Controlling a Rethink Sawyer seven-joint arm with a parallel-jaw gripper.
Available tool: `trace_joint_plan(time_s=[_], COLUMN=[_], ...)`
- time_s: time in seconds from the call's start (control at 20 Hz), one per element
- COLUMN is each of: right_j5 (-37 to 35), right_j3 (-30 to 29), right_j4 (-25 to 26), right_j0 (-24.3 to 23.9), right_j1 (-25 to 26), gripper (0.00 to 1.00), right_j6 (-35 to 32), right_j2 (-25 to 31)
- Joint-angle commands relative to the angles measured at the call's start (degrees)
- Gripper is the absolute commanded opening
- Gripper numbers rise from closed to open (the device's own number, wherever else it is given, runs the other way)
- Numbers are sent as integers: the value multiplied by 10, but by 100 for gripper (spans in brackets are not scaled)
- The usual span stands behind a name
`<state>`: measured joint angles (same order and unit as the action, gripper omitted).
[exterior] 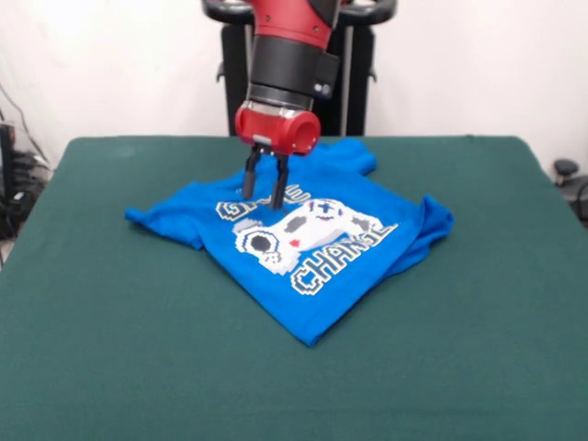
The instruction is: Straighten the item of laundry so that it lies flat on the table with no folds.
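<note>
Table (110, 367) front strip is bare green felt. Past it, blue T-shirt (312, 248) lies about mid-table, print side up, turned at an angle so one corner points toward the near edge. Controller print (303, 230) and pixel lettering are partly legible; fabric looks rumpled, with a fold along the right side and a sleeve sticking out left. Farther back, gripper (265, 177) hangs over the shirt's upper part, dark fingers (251, 173) wide open, tips above the cloth; nothing gripped. Red-black arm (287, 64) rises behind.
</note>
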<state>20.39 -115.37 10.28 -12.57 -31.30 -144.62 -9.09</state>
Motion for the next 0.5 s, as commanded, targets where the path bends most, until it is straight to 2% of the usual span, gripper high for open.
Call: trace_joint_plan(time_s=[0.05,0.5], right_j5=[-91,-62], right_j3=[-50,-29], right_j4=[-18,-2], right_j0=[4,-5], right_j1=[34,100], gripper=[100,100], right_j6=[-64,-54], right_j2=[49,39])
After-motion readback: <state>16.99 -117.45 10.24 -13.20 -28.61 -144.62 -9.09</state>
